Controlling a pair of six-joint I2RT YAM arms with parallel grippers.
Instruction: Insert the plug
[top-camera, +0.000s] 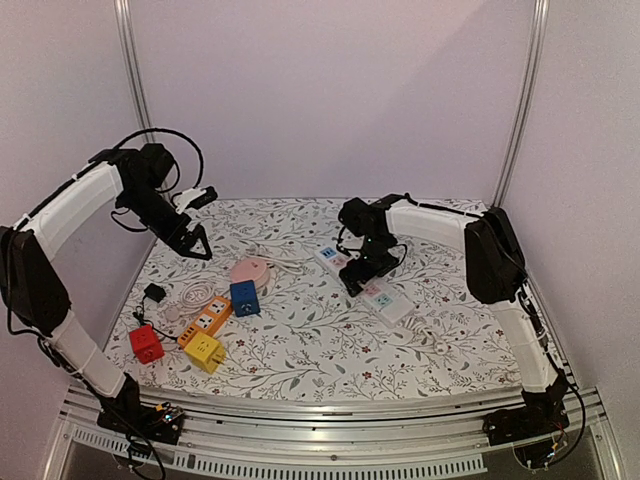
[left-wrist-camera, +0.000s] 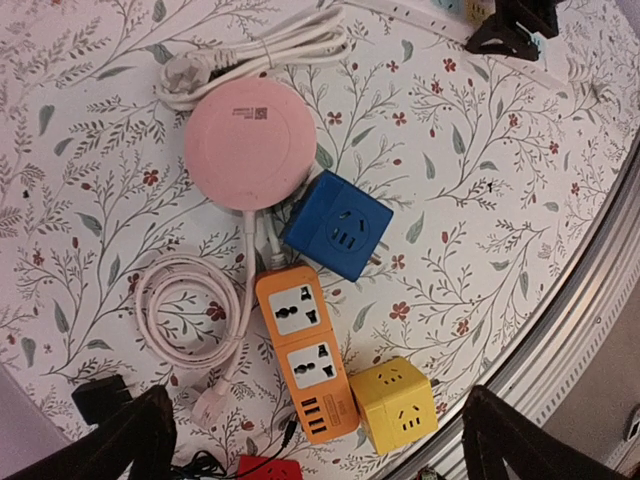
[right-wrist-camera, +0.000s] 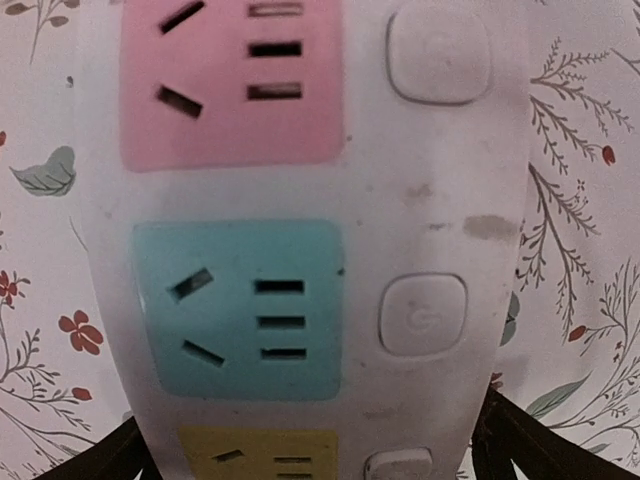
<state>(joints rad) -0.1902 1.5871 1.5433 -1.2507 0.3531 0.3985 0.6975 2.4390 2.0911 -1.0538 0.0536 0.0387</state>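
White power strip (right-wrist-camera: 440, 200) between right fingers (right-wrist-camera: 545, 450)

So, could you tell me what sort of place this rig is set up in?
Probably a robot test cell in a lab: an aluminium frame around plain walls, a floral tablecloth, and assorted sockets laid out, like the white power strip and blue cube socket.

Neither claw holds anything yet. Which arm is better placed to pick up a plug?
Left. The left claw, open, hovers above the loose white plug beside the orange strip. The right claw, also open, straddles the white power strip, with no plug in its view.
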